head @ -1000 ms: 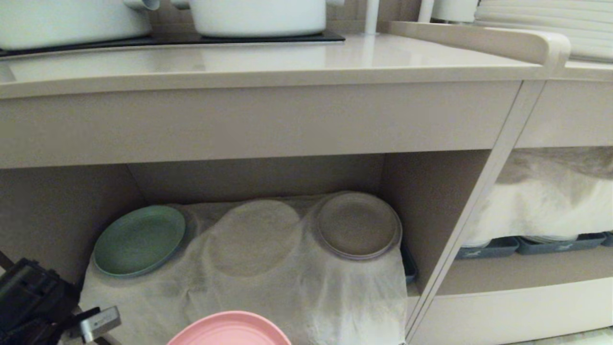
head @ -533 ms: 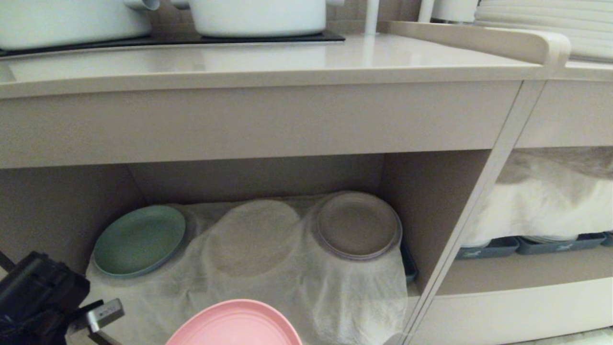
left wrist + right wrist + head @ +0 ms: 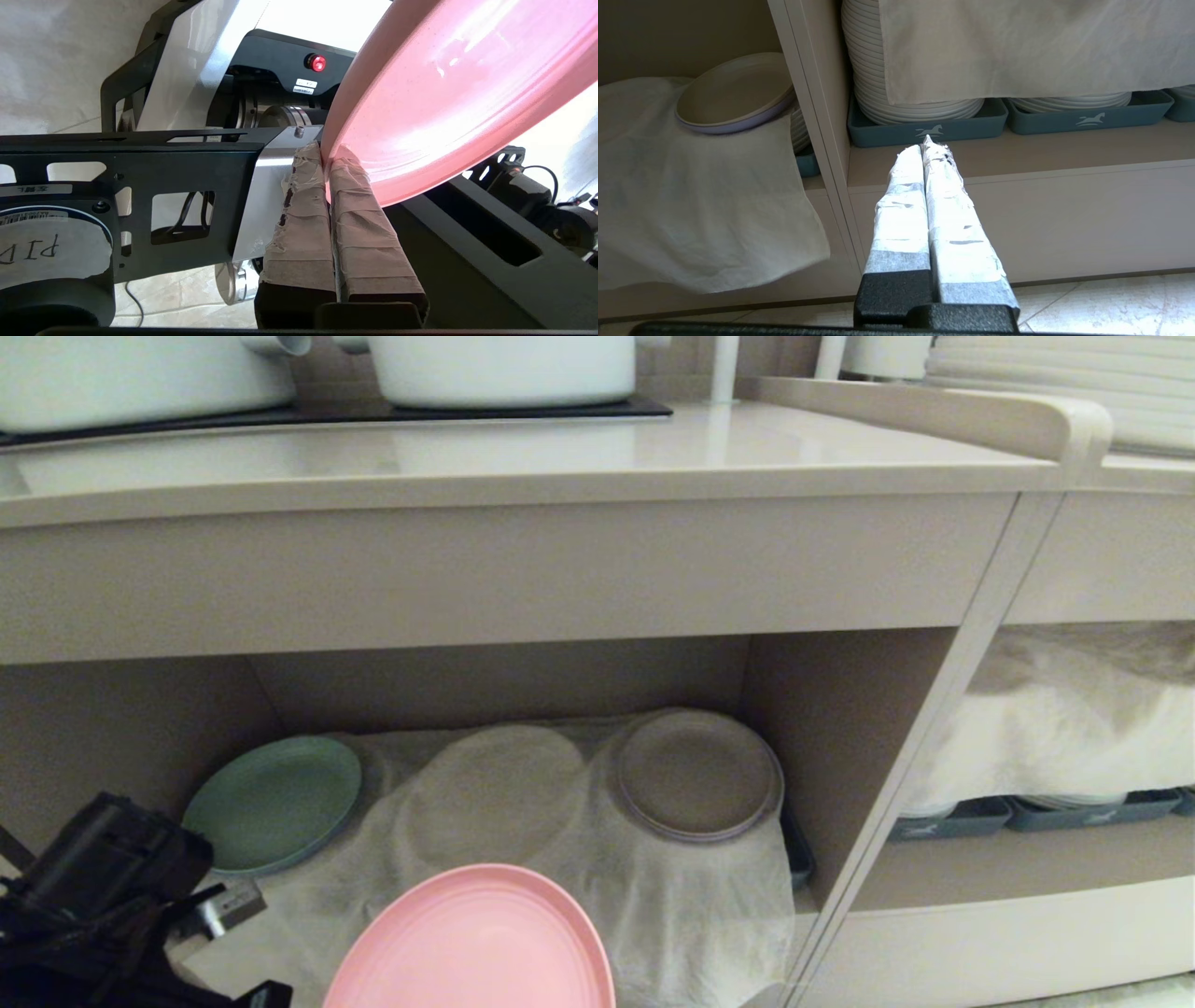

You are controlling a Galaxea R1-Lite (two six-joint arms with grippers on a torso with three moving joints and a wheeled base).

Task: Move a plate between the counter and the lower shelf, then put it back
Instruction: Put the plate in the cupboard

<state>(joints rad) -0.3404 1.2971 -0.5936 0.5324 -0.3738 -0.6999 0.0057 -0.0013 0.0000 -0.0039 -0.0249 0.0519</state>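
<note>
1. One plate [image 3: 471, 938] is in play: we see the pink one held in the air in front of the lower shelf [image 3: 840, 709], at the bottom of the head view, below the counter [image 3: 523, 457].
2. We find the left gripper [image 3: 327, 158] clamped on the plate's rim, its two taped fingers [image 3: 303, 200] pressed together with the edge pinched at their tips. The plate extends away from the tips, tilted.
3. We see the left arm's black body low at the left of the head view, just beside the plate.
4. We see the right gripper [image 3: 927, 144] closed on nothing, taped fingers touching, pointing at the neighbouring compartment, where a grey tray [image 3: 924, 126] holds stacked white plates.
5. Inside the shelf, a white cloth [image 3: 672, 905] drapes over the floor and hangs down the front.
6. A green plate [image 3: 271, 803] rests on the cloth at the left, and a brown-grey plate [image 3: 698, 775] at the right, with a bare round hump of cloth between them.
7. Two white pots [image 3: 504, 369] stand on the black hob at the counter's rear.
8. The thick front edge of the counter overhangs the shelf opening above the plate.
</note>
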